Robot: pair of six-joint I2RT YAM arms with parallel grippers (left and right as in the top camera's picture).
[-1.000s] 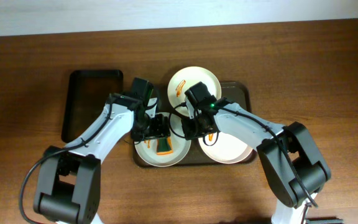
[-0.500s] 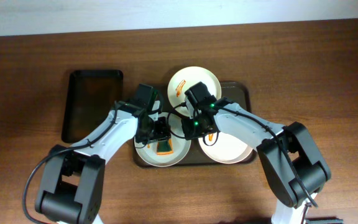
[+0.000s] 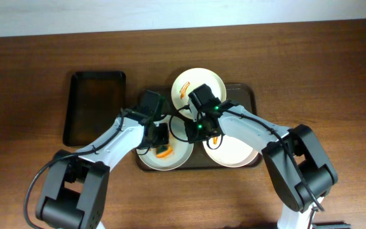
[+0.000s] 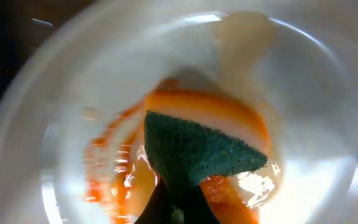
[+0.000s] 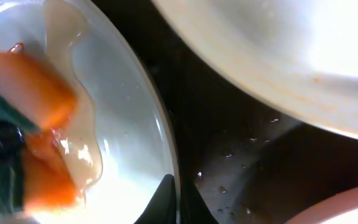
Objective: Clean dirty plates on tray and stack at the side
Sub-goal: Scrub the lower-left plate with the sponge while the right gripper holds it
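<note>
The sponge, a green scrub pad, is clamped at its lower edge in the left gripper and rests folded on the orange sauce on the front plate, which sits at the front left of the tray. The smear lies mostly under and around the pad, with streaks to its left and a pale wet trail running up toward the far rim. To finish this plate well, the pad likely needs firm downward pressure and overlapping sweeps from the centre out to that streaked left side, without lifting early or dragging sauce over the rim. The right gripper appears pinched on the plate's right rim, which should stop it sliding or spinning under the scrub. That grip ought to hold until the wiping ends. The back plate shows an orange mark and waits its turn, while the right plate has an orange streak too. The black tray stands just left, apart from the work.
</note>
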